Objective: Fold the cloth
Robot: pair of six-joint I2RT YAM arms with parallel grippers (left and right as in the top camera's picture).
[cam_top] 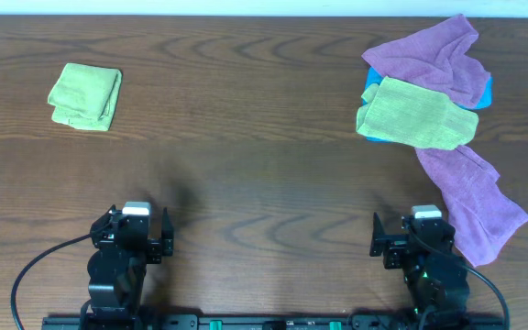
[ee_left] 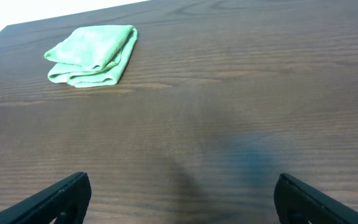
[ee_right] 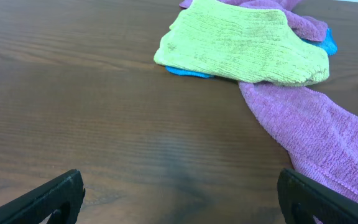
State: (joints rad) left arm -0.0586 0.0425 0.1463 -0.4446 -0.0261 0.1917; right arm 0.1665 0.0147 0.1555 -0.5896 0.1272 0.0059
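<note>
Both left tool point(ee_left: 183, 186) and right tool point(ee_right: 180, 183) spread apart; the cloth point(cam_top: 477, 197) lies partly under a yellow-green cloth point(cam_top: 417, 115)

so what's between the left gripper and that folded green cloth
Just bare table from the left gripper to the folded green cloth, per the left wrist view.

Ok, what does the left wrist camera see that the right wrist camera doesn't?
Only the left wrist: a folded yellow-green cloth, alone on the wooden table. Only the right wrist: a second yellow-green cloth lying over a blue cloth and a purple cloth that trails toward the camera. Both: the same table, and an open, empty gripper, the left gripper in one, the right gripper in the other.
</note>
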